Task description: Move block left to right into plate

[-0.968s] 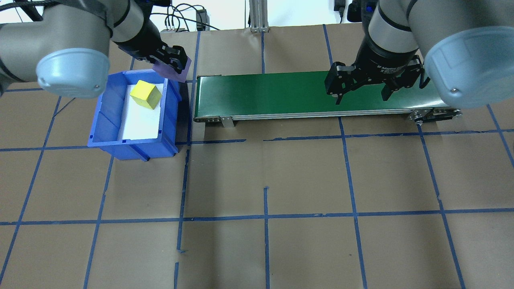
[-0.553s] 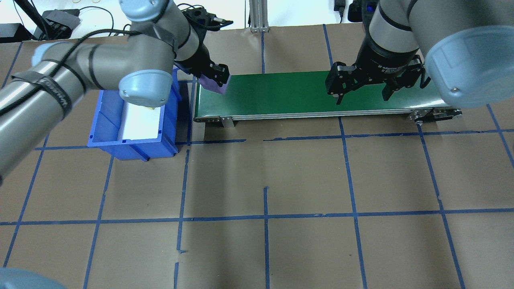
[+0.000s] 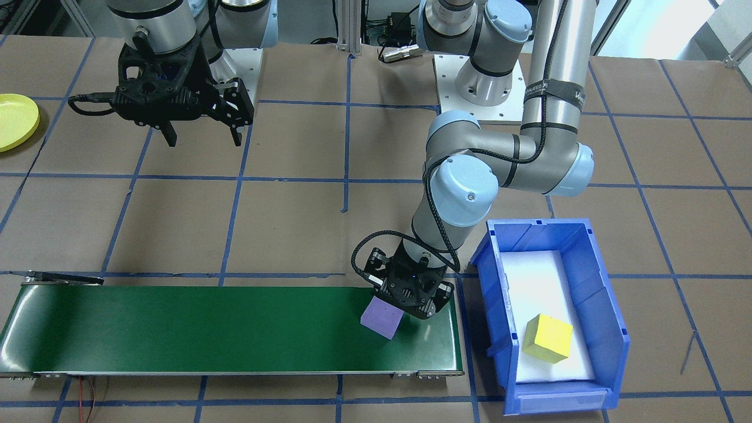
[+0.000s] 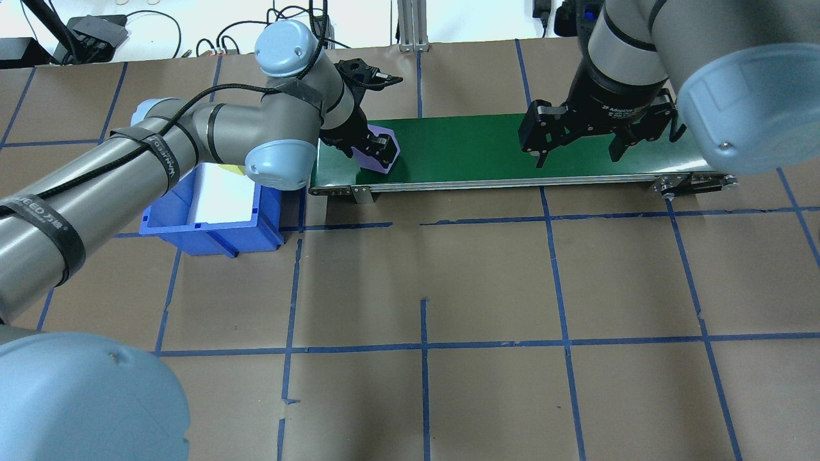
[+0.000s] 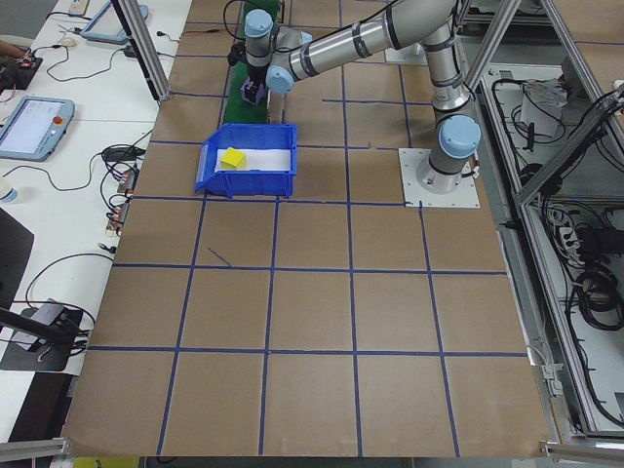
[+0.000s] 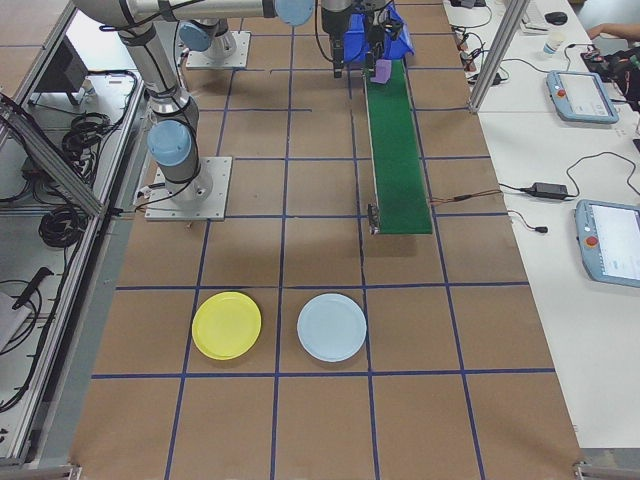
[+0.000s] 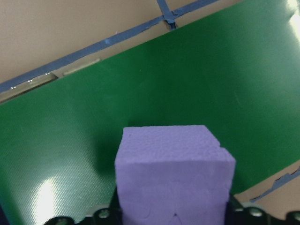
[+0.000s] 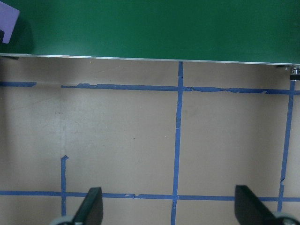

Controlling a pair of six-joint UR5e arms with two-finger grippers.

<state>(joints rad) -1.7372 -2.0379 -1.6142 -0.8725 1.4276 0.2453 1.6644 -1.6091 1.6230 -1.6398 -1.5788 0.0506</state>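
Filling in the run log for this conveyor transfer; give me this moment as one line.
left gripper: opening to release purple block, over conveyor belt | right gripper: jaws open, empty | yellow block: in blue bin | yellow plate: empty

Near the bottom of the front-facing view we see a long green conveyor belt (image 3: 194,332) running across the brown paper table cover (image 3: 294,223), which is marked into squares with blue tape. At the lower right stands a blue bin (image 3: 608,329) with a white liner; a yellow cube (image 3: 548,346) lies tilted in its near end. In the right-side view, a pale blue plate (image 6: 332,327) lies low in the frame. Tablets (image 6: 582,95) and cables sit on the white bench at right.
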